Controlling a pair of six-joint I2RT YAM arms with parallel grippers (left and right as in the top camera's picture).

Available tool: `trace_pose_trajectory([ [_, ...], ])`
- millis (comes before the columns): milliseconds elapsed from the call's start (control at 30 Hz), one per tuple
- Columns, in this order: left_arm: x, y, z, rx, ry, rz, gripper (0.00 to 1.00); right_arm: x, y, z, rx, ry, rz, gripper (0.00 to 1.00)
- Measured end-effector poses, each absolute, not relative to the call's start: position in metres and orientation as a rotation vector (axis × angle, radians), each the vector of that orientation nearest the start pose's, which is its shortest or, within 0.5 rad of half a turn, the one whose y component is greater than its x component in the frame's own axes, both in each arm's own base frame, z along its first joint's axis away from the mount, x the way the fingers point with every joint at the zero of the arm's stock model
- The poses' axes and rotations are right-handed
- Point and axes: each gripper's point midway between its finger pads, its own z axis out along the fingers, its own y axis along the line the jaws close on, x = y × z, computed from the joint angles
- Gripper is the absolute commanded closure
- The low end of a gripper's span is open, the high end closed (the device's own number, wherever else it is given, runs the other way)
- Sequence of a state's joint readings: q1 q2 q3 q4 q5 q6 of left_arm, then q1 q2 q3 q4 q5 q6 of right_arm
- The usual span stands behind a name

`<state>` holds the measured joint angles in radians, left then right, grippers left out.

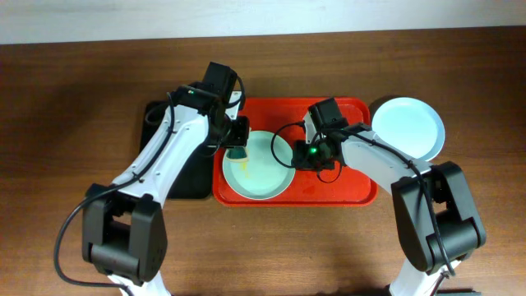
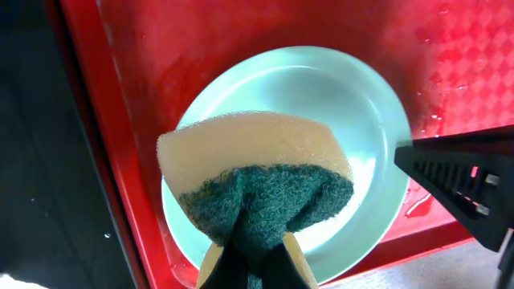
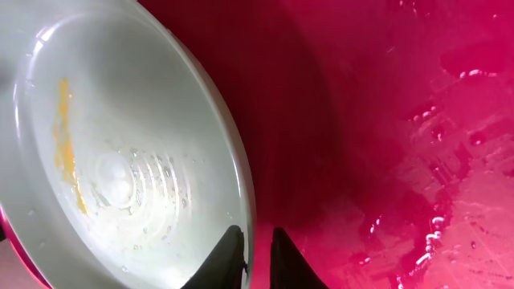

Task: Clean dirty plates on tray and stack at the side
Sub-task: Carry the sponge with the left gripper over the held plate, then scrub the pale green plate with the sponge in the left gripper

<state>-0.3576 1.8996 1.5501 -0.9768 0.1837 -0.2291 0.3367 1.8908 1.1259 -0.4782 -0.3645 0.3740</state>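
A pale mint green plate point(image 1: 261, 168) lies in the left half of the red tray point(image 1: 349, 191), with a yellow smear point(image 3: 64, 136) near its left side. My left gripper point(image 2: 257, 269) is shut on a yellow sponge with a green scouring face point(image 2: 257, 160) and hovers over the plate's left part point(image 2: 353, 104). My right gripper point(image 3: 259, 245) straddles the plate's right rim point(image 3: 241, 185), one finger inside and one outside, closing on it. A pale blue plate point(image 1: 408, 127) rests on the table to the right of the tray.
A smaller black tray point(image 1: 177, 168) lies against the red tray's left side. The red tray's floor point(image 3: 418, 128) is wet with droplets. Brown tabletop point(image 1: 74, 107) surrounds everything.
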Motion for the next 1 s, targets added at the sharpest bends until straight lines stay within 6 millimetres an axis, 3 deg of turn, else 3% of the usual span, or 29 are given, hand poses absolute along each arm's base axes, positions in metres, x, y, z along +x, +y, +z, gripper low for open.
trace_pose_trajectory([
  [600, 0.376, -0.178, 0.1, 0.235, 2.931, -0.365, 1.0, 0.356, 0.189, 0.016, 0.06, 2.894, 0.678, 0.96],
  [1000, 0.376, -0.178, 0.1, 0.235, 2.931, -0.364, 1.0, 0.36, 0.175, 0.015, 0.128, 2.898, 0.67, 0.96],
])
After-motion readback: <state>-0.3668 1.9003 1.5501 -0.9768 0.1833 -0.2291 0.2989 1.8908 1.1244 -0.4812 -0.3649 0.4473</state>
